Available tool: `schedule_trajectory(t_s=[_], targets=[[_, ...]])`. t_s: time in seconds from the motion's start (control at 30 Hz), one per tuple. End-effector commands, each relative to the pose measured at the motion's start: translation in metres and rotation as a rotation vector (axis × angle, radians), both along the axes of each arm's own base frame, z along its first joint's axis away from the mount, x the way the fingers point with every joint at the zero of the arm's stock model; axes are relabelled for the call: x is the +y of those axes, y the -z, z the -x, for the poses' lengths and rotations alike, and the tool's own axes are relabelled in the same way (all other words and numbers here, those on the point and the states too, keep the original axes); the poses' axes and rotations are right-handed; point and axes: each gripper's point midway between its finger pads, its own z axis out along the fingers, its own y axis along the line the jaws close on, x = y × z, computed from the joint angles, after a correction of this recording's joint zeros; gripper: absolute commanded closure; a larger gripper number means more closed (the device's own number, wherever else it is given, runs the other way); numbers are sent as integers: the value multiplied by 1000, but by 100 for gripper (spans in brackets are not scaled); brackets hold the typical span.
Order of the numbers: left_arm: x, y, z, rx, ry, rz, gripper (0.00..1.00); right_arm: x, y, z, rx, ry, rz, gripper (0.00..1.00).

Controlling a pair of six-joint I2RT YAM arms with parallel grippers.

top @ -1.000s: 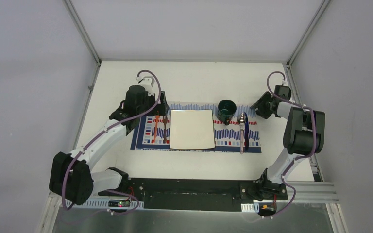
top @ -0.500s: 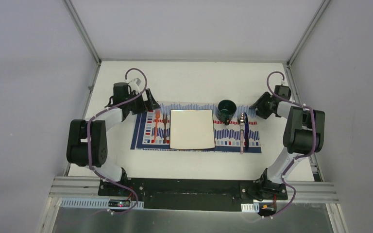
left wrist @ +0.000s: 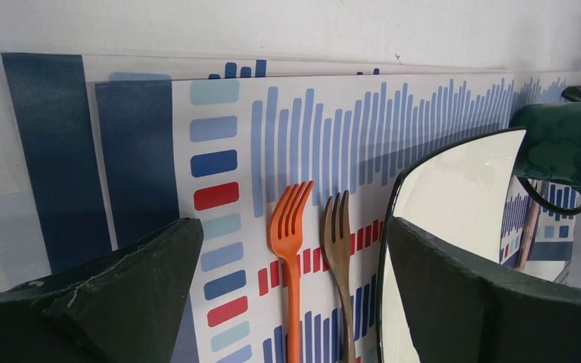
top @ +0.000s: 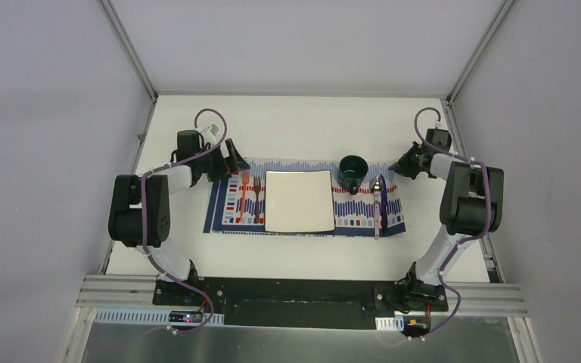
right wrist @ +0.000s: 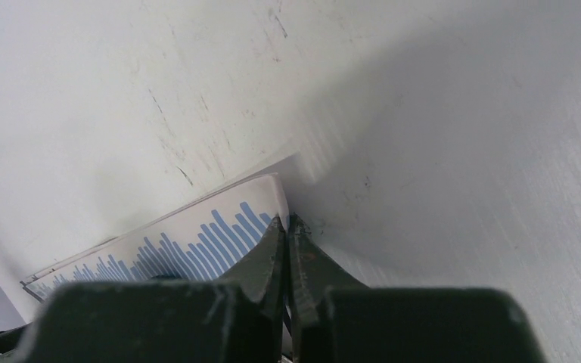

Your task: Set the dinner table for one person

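Observation:
The white dinner table (top: 302, 121) carries a striped placemat (top: 231, 215) with a square white plate (top: 299, 200) at its middle. Left of the plate lie an orange fork (top: 243, 198) and a brown fork (top: 258, 198). A dark green cup (top: 352, 170) stands at the plate's far right, with a blue and a pink utensil (top: 379, 204) beside it. My left gripper (top: 232, 160) hovers open at the mat's far left corner, its jaws framing the forks (left wrist: 299, 227). My right gripper (top: 402, 168) is shut on the placemat's far right corner (right wrist: 227, 227), jaws (right wrist: 284, 221) pinching its edge.
Grey walls enclose the table on three sides, with aluminium posts (top: 130, 53) at the far corners. The arm bases sit on a black bar (top: 295, 299) at the near edge. Both arms are folded close to the side walls.
My right gripper has closed on the placemat's far right corner, and the mat's right end has shifted slightly. The left arm folded back toward the left wall, its gripper still open.

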Motion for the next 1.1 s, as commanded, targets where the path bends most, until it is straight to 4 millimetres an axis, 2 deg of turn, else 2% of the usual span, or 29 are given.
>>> schedule_trajectory(t_s=[0.0, 0.37, 1.07], targets=[[2, -5, -9, -6, -21, -2, 1, -10, 3, -1, 21, 23, 68, 100], [4, -1, -17, 17, -31, -14, 1, -30, 10, 4, 62, 81, 164, 100], [7, -1, -34, 30, -45, -31, 1, -42, 6, -30, 57, 114, 191, 100]])
